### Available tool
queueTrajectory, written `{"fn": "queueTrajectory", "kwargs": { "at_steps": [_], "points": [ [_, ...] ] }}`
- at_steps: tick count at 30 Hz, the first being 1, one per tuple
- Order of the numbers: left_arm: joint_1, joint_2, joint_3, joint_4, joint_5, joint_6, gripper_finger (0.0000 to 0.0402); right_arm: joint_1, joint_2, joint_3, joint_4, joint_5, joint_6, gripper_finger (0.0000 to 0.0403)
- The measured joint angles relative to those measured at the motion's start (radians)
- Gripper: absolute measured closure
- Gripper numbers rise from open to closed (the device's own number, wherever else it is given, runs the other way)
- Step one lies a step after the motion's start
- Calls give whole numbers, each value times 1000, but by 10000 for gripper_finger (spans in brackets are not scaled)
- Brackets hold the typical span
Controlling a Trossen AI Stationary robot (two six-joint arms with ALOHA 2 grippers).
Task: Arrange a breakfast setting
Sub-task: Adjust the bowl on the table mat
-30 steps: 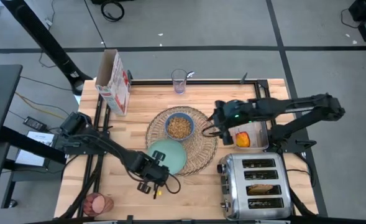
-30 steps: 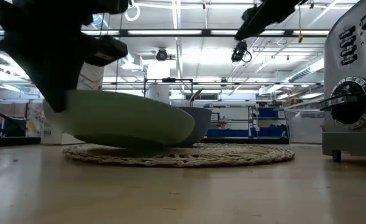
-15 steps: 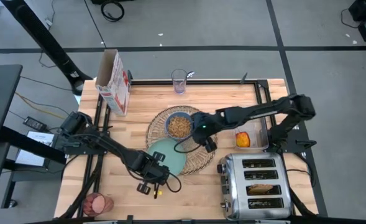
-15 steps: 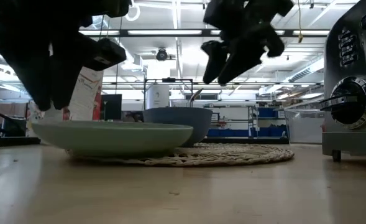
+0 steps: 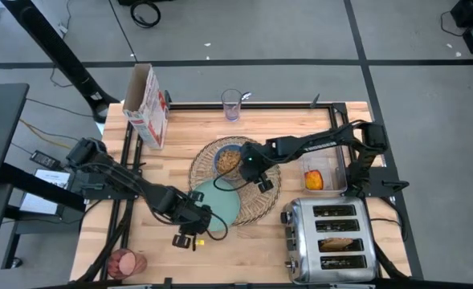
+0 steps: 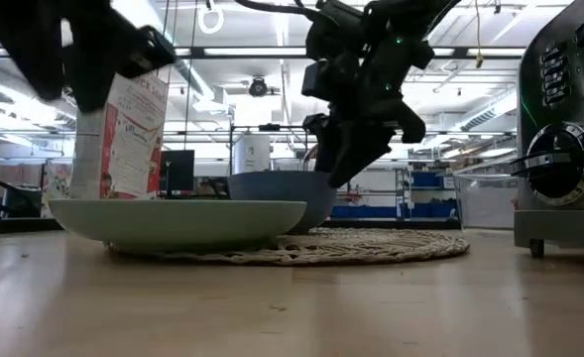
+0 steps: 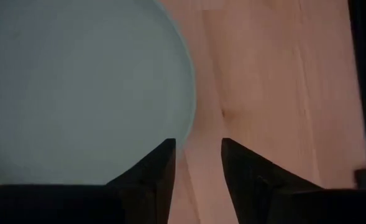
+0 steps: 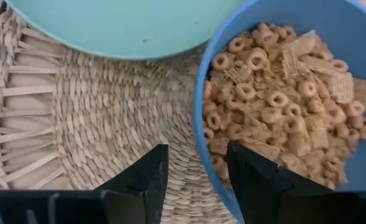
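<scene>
The pale wooden bench point(image 5: 244, 241) carries everything here. At its front right corner stands a shiny four-slot toaster point(image 5: 331, 239) with a toast slice point(image 5: 338, 242) sunk in one slot, and its dial side fills the right edge of the low view. Standing at the back left is a tall cereal box point(image 5: 148, 106), open at the top.

In the middle lies the round woven wicker placemat point(image 5: 262, 194). The mint-green plate point(image 5: 224, 202) lies flat, overlapping the mat's front left edge and partly out on the bare wood. Just behind it, on the mat, is the small blue bowl point(image 5: 230, 161), full of cereal rings and squares.

A shallow clear plastic container lies between the mat and the bench's right edge, holding the red-yellow apple point(image 5: 313, 179). A clear glass point(image 5: 232, 104) stands at the back edge, and the glass of pink drink point(image 5: 124, 262) is by the front left corner.

The right gripper point(image 8: 194, 180) hangs just over the mat at the bowl's rim, its fingers parted and holding nothing. The left gripper point(image 7: 197, 168) is just off the plate's front left edge, above bare wood, fingers slightly apart and empty, not touching the plate.
</scene>
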Motion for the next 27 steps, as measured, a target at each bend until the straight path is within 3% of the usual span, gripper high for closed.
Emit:
{"fn": "queueTrajectory", "kwargs": {
  "at_steps": [7,17,27],
  "points": [
    [8,-130,0,-81,-32,-148,264,-24,22,0,46,-7,-3,274],
    [56,-279,0,-88,-161,-340,264,-28,22,0,49,-7,-53,349],
    [131,-351,0,-105,-240,-312,264,-12,-7,-1,-5,37,-55,390]
  ]
}}
